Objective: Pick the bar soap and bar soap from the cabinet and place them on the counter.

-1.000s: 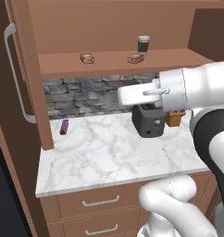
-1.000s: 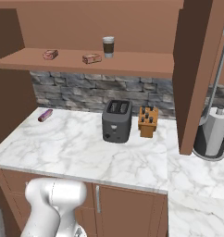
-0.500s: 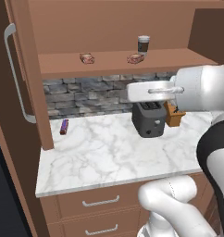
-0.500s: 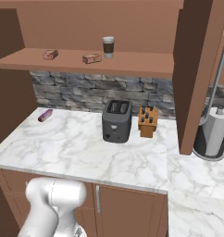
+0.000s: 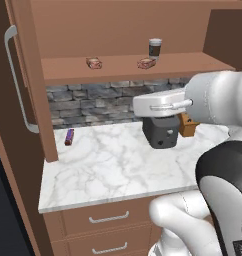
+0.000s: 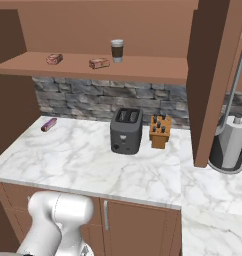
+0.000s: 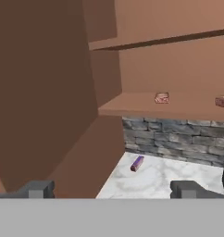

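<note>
- The brown wooden wall cabinet (image 5: 28, 100) stands open; its panelled door with a long vertical silver bar handle (image 5: 15, 80) is swung out at the left of the left base view.
- Two small flat rectangular bar soaps with reddish-brown rims and paler pinkish-tan faces lie on the plain brown inner shelf (image 5: 118, 67): the left bar soap (image 5: 94, 62) and the right bar soap (image 5: 146, 63), well apart from each other.
- A brown-and-white paper cup (image 5: 154, 48) stands upright on the same shelf, just behind and beside the right bar soap.
- In the right base view the same order holds: left bar soap (image 6: 54, 59), right bar soap (image 6: 99, 63), then the cup (image 6: 117, 50).
- The white marble tabletop with grey veining (image 5: 103, 170) sits atop brown drawers below the shelf. Neither soap is on it.
- On the tabletop: a dark grey toaster (image 6: 126, 131), a wooden knife block (image 6: 160, 132) just beside it, and a small purple-and-red stick-like object (image 6: 48, 124) near the stone backsplash, well apart from the toaster.
- The end effector (image 7: 111, 189) hangs in the air with its fingers (image 7: 37, 189) spread wide and nothing between them.
- The hand view looks toward the cabinet; the left bar soap (image 7: 162, 97) is ahead on the shelf, far from the fingertips.
- The white arm (image 5: 213, 100) crosses in front of the toaster in the left base view.
</note>
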You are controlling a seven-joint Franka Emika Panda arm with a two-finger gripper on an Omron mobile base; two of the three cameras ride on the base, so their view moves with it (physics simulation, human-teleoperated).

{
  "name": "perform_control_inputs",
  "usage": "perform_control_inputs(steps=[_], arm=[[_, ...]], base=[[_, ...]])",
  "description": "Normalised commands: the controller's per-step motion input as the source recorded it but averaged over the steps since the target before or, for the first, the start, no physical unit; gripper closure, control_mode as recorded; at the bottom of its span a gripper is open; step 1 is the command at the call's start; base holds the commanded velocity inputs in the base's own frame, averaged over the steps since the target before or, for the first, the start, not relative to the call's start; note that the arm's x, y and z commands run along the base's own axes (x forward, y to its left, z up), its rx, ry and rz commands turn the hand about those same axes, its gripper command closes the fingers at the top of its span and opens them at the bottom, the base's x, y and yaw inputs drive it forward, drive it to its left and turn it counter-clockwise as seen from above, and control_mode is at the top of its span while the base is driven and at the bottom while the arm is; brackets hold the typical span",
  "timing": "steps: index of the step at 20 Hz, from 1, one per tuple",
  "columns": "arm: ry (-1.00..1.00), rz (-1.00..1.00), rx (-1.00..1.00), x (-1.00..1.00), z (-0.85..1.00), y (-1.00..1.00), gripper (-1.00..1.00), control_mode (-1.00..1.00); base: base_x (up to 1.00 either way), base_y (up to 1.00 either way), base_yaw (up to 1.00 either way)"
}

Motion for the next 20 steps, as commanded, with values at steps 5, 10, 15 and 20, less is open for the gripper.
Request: perform_control_inputs(steps=[5,10,15,20], arm=[[-0.01,-0.23,-0.12,0.08,0.06,-0.55,-1.0,-1.0],[0.0,-0.16,-0.03,0.19,0.0,-0.49,-1.0,-1.0],[0.02,-0.03,0.07,0.27,0.0,-0.24,-1.0,-1.0],[-0.01,0.0,0.08,0.37,0.0,-0.04,-1.0,-1.0]], base=[[0.0,0.0,0.0],[0.0,0.0,0.0],[0.0,0.0,0.0],[0.0,0.0,0.0]])
